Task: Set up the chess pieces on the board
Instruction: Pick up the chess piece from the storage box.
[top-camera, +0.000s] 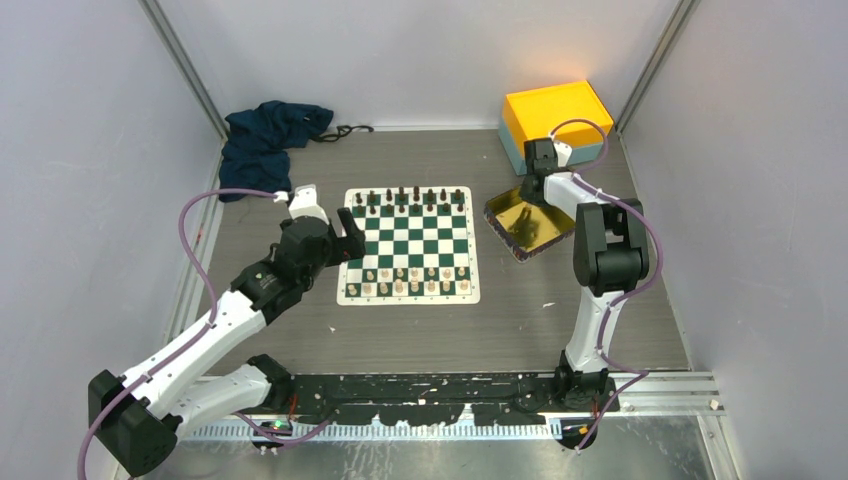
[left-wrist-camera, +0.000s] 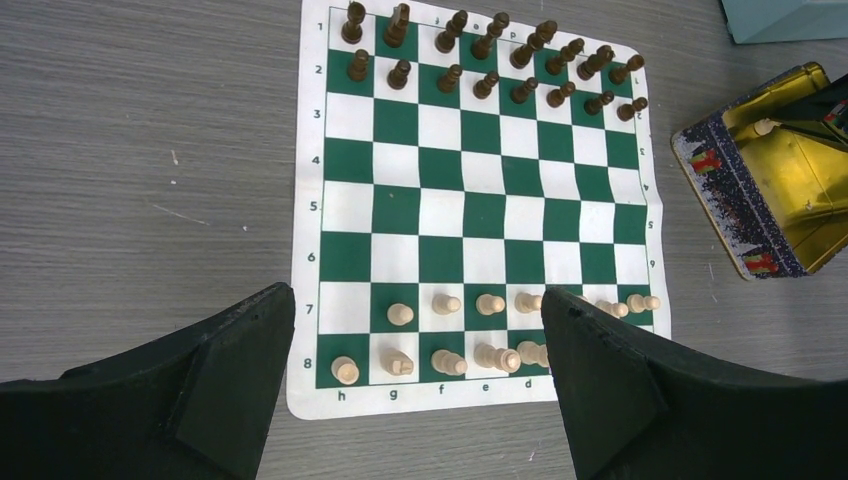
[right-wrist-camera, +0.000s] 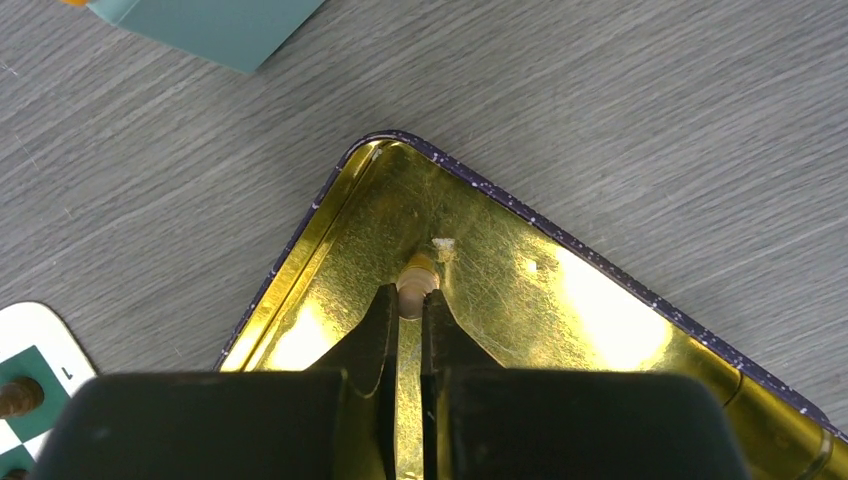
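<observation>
The cream piece (right-wrist-camera: 417, 275) lies in the gold tray (right-wrist-camera: 520, 300), close to 1 corner of it, and the right gripper (right-wrist-camera: 405, 300) has its 2 fingers pinched together on the piece's near end. Only a little of the piece sits between the tips, so the hold looks shallow.

The tray rests on the table just right of the board (top-camera: 408, 245). On the board, the other cream pieces (left-wrist-camera: 447, 362) fill the 2 rows along the near edge and the black pieces (left-wrist-camera: 480, 60) the 2 rows along the far edge. In the left wrist view, square h7, by the board's near-left corner, looks bare, which is probably where this piece belongs.

The left gripper (left-wrist-camera: 415, 295) hangs over the board's left edge, fingers wide apart and holding nothing.

To do the lift well, I would raise the piece straight up until it clears the tray's rim, slowly, watching for it to swivel in the tips. The carry should pass above the standing rows, then come down vertically on the bare square and release only once the base is flat. The left arm may crowd that corner.
</observation>
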